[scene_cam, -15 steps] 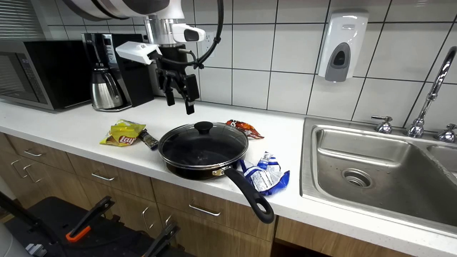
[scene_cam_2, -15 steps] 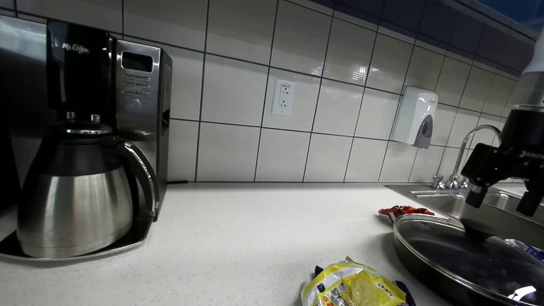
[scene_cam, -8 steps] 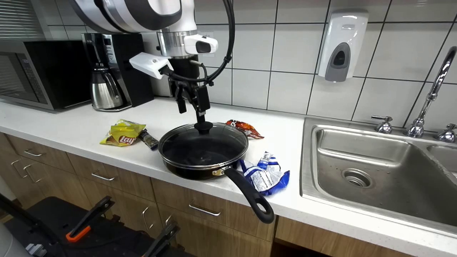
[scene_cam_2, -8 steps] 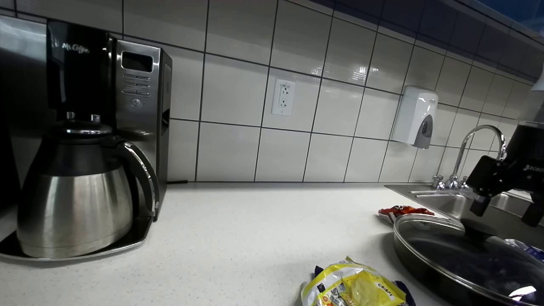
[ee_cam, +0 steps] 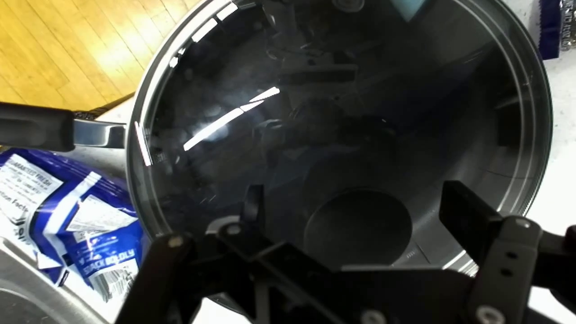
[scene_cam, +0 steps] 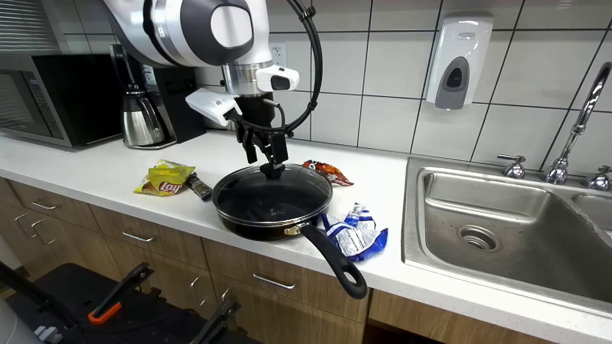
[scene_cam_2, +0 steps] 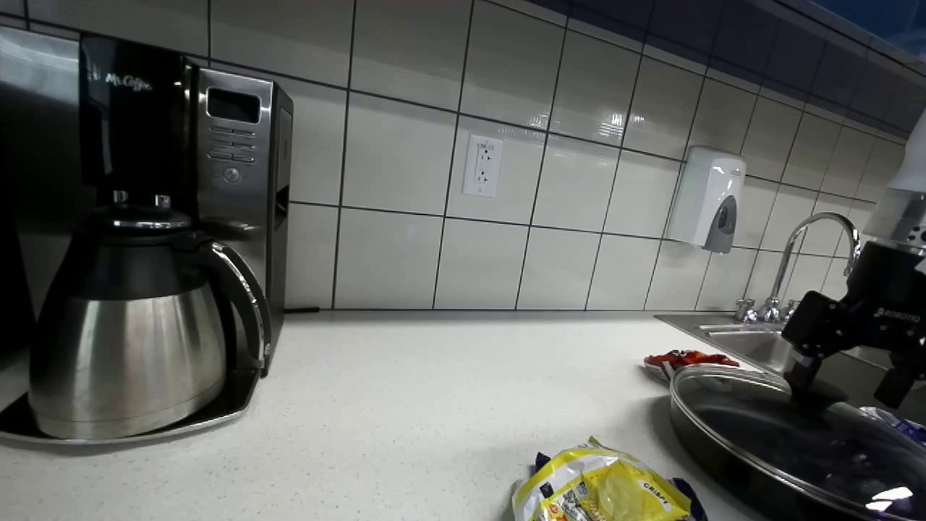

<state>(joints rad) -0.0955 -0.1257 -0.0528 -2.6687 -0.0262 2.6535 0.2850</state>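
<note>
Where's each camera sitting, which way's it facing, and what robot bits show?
In an exterior view: raised before the counter, facing the wall, angled down at pan and sink; arm and gripper show.
In an exterior view: low over the counter, facing the wall obliquely, coffee maker close; arm's end and gripper at right edge.
Wrist view: at the gripper, facing down onto the lid; spread fingers show.
Both exterior views share dispenser and pan.
</note>
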